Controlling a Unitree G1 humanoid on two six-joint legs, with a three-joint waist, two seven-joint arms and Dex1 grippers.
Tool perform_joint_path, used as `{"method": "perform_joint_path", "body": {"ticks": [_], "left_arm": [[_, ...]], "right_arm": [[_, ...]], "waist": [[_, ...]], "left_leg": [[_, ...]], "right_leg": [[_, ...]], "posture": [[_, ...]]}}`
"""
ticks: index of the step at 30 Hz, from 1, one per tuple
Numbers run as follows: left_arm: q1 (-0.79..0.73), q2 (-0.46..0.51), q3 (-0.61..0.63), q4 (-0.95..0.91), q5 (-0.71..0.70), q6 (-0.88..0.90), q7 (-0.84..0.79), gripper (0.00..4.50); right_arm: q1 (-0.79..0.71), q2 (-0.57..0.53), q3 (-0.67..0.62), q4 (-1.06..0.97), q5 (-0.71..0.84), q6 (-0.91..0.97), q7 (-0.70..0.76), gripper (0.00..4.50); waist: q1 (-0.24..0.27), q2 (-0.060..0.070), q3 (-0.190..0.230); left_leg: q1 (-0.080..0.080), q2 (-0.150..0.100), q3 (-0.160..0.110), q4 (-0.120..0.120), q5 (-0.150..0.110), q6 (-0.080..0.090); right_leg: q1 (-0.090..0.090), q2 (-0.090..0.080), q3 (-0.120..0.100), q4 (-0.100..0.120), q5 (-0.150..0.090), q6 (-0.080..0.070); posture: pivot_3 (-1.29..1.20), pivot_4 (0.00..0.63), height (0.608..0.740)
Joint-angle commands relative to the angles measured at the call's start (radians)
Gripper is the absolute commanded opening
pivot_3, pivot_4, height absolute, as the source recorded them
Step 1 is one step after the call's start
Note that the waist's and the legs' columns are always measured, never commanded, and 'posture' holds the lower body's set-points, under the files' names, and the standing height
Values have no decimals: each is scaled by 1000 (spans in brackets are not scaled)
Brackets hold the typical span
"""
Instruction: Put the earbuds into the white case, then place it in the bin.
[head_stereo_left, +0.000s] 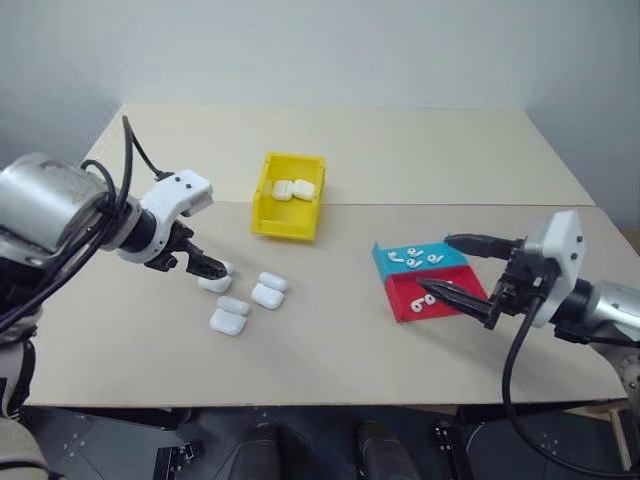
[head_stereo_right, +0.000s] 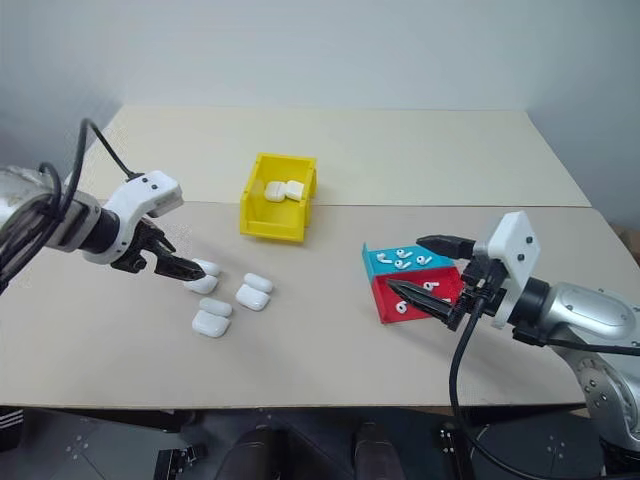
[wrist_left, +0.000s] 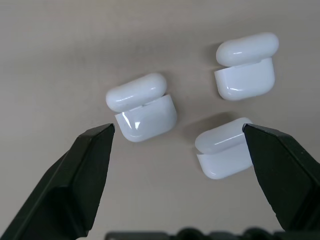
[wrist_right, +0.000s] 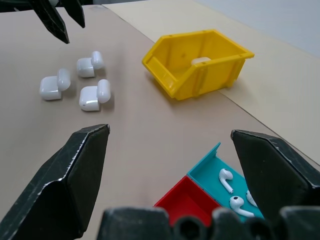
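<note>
Left gripper (head_stereo_right: 190, 268), mine, hangs over the loose group of white cases (head_stereo_right: 229, 299) on the table (head_stereo_right: 330, 340), fingers spread wide and gripping nothing. Its wrist view shows 3 cases with lids flipped open; one open case (wrist_left: 141, 107) lies between the fingers, a second (wrist_left: 223, 147) sits against the edge of one black finger (wrist_left: 282, 172), whether touching I cannot tell, and a third (wrist_left: 246, 66) lies just beyond. Head views show 3 cases in the group, the nearest one (head_stereo_right: 204, 276) right at my fingertips.

Right gripper (head_stereo_right: 428, 268), mine, points roughly level toward the left, held above the 2 shallow trays, fingers likewise wide apart and empty. Teal tray (head_stereo_right: 415, 262) and red tray (head_stereo_right: 418, 293) sit side by side, touching, on the right part of the table. Earbuds (head_stereo_left: 415, 257) lie scattered in the teal tray; a few more (head_stereo_left: 420, 302) lie in the red tray. None are in any case that I can see.

Yellow bin (head_stereo_left: 290, 195) stands near the table's middle, beyond the group of cases and well apart from the trays. 2 white cases (head_stereo_left: 293, 189) already rest inside it, side by side.
</note>
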Motion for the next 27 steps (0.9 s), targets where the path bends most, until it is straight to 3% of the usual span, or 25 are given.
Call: {"method": "perform_joint_path", "body": {"ticks": [1,9,27], "left_arm": [[-67,8,-93,45,1,18,-28,4441],[-123,-51,-206,160,0,18,2,4441],[-184,-245,-262,435,-52,18,240,4441]], "right_arm": [[6,10,-10,-43,-5,-31,-12,4500],[-2,33,17,-54,-21,-38,-30,4500],[39,84,35,-120,-23,-41,-83,4500]], "waist": [[-1,0,0],[2,0,0],[11,0,0]], "left_leg": [[0,0,0,0,0,0],[0,0,0,2,0,0],[0,0,-1,4,0,0]], "right_leg": [[0,0,0,0,0,0],[0,0,0,2,0,0],[0,0,0,4,0,0]], "posture": [[0,150,740],[0,150,740],[0,150,740]]}}
